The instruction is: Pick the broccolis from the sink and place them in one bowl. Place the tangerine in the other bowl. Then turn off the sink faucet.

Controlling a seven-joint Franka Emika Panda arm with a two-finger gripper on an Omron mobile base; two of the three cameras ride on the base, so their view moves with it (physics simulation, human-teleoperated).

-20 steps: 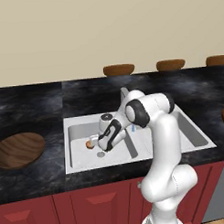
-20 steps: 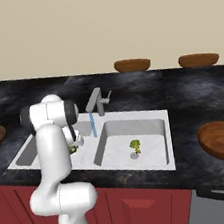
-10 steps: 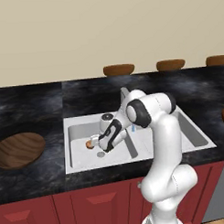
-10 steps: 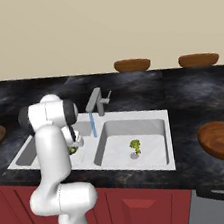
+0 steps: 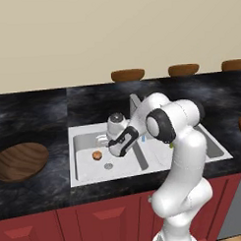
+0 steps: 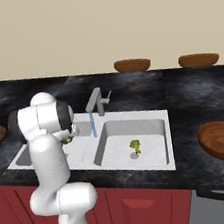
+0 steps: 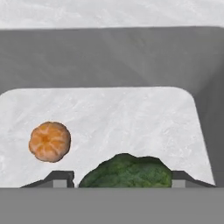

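Two fingertips of our gripper (image 7: pixel 122 181) stand on either side of a broccoli (image 7: pixel 127 172) in the hand view, one to its left and one to its right, with the green head filling the space between them. The jaws already press on it. The broccoli is held above the white floor of the sink (image 7: pixel 131 113), in the left basin, and the tangerine (image 7: pixel 49 141) lies on that floor, off to the left of the broccoli and apart from it.

From the left base view we see the gripper (image 5: pixel 115 151) lowered into that left basin of the sink (image 5: pixel 84 165), with the tangerine (image 5: pixel 97 155) just beside it. From the right base view a second broccoli (image 6: pixel 135 145) stands upright in the sink's right basin, and the faucet (image 6: pixel 97 102) at the sink's back edge pours a blue stream.
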